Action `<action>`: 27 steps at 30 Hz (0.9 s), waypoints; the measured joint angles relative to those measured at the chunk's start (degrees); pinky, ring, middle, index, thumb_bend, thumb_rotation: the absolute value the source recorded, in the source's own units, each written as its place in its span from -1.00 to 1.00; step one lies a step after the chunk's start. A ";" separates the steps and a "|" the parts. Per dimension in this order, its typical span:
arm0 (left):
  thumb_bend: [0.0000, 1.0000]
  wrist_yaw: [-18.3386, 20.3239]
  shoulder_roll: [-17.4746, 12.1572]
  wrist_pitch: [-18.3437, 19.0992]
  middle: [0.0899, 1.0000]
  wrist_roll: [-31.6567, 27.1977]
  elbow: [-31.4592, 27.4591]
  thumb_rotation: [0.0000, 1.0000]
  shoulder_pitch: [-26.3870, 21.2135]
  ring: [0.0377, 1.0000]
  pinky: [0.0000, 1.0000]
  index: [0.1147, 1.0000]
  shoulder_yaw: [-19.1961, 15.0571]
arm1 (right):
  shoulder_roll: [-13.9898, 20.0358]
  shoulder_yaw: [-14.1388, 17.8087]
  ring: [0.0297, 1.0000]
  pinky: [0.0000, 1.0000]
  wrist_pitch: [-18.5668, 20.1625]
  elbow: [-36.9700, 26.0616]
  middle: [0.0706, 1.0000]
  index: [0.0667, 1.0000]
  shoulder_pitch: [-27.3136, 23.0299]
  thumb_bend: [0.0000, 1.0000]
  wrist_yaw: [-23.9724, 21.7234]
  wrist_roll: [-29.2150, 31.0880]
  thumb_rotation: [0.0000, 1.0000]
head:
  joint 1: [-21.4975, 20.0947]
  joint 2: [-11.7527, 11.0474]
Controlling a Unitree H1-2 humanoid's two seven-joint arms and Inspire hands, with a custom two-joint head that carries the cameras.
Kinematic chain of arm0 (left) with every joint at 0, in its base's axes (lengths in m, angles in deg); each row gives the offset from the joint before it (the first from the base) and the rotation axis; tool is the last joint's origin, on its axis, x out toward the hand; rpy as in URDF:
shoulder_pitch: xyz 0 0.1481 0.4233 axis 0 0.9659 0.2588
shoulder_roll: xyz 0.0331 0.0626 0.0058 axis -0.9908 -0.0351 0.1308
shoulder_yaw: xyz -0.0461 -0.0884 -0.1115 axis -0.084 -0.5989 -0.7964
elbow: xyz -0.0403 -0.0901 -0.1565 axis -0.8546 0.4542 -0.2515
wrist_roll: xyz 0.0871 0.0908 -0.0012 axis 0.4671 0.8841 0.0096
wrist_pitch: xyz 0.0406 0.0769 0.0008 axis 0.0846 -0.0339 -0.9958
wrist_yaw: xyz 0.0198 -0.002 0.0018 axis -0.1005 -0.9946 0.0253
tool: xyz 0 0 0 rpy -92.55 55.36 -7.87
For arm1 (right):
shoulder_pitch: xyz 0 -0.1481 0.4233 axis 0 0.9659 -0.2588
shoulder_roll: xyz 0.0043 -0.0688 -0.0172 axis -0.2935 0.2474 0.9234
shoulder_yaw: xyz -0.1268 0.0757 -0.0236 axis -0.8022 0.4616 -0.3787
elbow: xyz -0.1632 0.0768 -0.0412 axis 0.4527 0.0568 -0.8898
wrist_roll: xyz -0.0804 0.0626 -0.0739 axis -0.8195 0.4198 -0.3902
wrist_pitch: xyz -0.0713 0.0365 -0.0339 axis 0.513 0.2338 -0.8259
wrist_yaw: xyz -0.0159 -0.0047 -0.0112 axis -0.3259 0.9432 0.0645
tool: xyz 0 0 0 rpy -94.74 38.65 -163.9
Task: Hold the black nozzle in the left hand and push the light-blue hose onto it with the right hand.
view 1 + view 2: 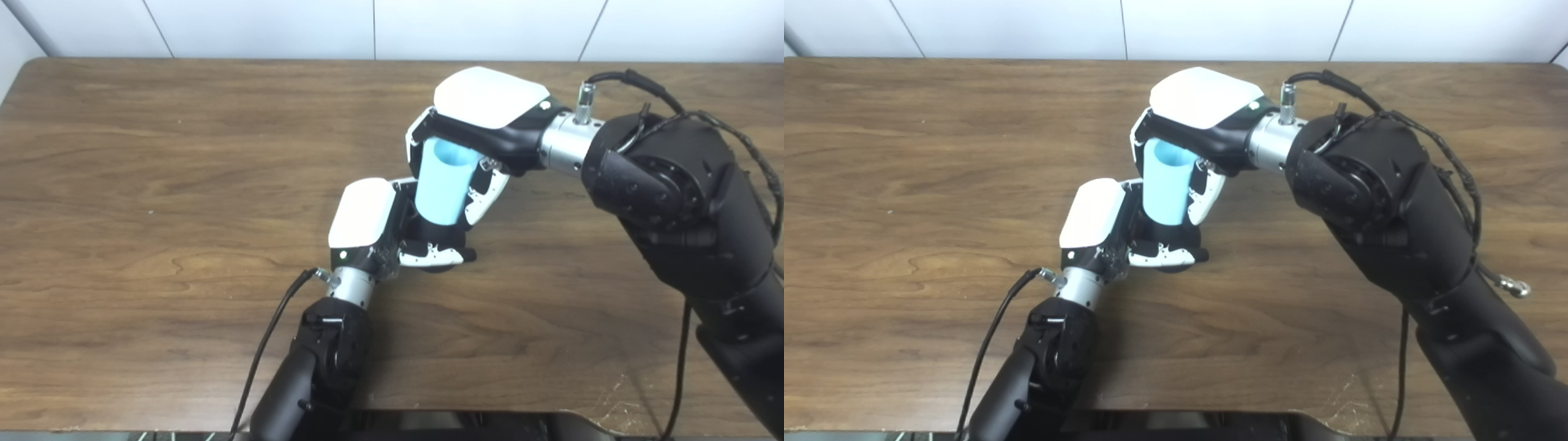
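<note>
My right hand [484, 131] is shut on the light-blue hose [442, 184], a short upright tube with an open top, also seen in the right eye view [1167, 184]. My left hand [392, 229] is shut on the black nozzle [432, 229], which stands on the table directly under the hose. The hose's lower end sits over the top of the nozzle. Only a small dark part of the nozzle shows between my fingers [1170, 252]; the rest is hidden by both hands.
The wooden table [153, 184] stretches wide to the left and back. A white wall borders its far edge. Black cables run along both arms, one [269, 343] beside my left wrist. A dark ledge lies at the table's front edge.
</note>
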 measured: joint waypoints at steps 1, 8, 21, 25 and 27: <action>0.03 -0.01 0.01 -0.01 -0.04 -0.01 0.02 -1.00 -0.01 0.03 -0.04 -0.19 0.03 | 0.00 0.02 -0.34 -0.49 -0.03 -0.17 -0.10 0.02 0.01 0.02 -0.14 -0.18 -1.00 | 0.00 0.00; 0.04 -0.18 0.18 -0.04 -0.06 -0.05 0.37 -1.00 -0.25 -0.01 -0.07 -0.18 0.07 | -0.43 0.02 -0.38 -0.59 -1.03 -1.06 -0.15 0.05 0.69 0.01 -0.26 -2.60 -1.00 | 0.00 0.00; 0.04 0.05 0.41 0.14 -0.06 -0.15 0.49 -1.00 -0.43 0.02 -0.02 -0.18 -0.04 | -0.92 3.16 0.38 0.13 0.12 -2.98 0.51 0.48 1.06 1.00 -3.08 -0.25 -0.48 | -0.09 -0.26; 0.03 0.08 0.42 0.20 -0.02 -0.14 0.49 -1.00 -0.43 0.06 0.01 -0.20 -0.05 | -0.89 4.15 0.34 0.11 2.02 -2.99 0.46 0.47 0.95 1.00 -3.92 1.33 -0.54 | 0.00 -0.26; 0.03 0.09 0.43 0.22 -0.02 -0.14 0.49 -1.00 -0.44 0.06 0.01 -0.20 -0.05 | -0.76 4.25 0.32 0.10 2.38 -2.99 0.43 0.41 0.83 1.00 -4.16 1.66 -0.54 | 0.00 -0.26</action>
